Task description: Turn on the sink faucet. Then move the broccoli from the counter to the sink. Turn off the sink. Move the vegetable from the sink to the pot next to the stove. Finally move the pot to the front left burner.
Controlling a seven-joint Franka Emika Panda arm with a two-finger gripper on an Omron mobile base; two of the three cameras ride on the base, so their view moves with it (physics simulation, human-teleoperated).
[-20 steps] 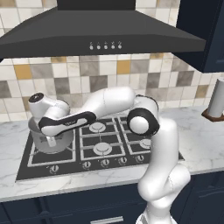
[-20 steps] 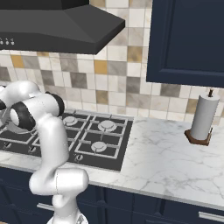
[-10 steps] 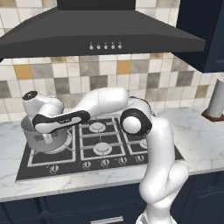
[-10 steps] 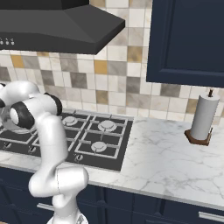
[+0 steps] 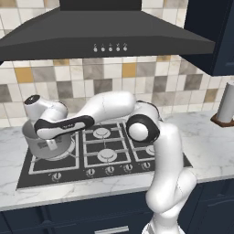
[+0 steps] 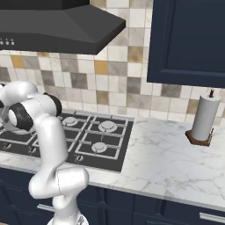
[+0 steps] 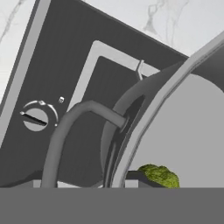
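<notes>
Reaching far to its left over the stove (image 5: 109, 151), the arm holds the gripper (image 5: 54, 144) low at the near rim of the pot (image 5: 39, 145), which sits on the front left burner's grate. From the hand camera the fingertips flank the pot's wall (image 7: 144, 127), one inside and one outside, and the jaws look wide open around the pot rim, though the tips themselves are mostly cut off. Just inside the jaws, the broccoli (image 7: 160, 175) lies on the pot's floor. Between them curves the pot's loop handle (image 7: 65, 131), with a stove knob (image 7: 35, 118) beyond and the marble counter (image 7: 175, 22) farther off.
</notes>
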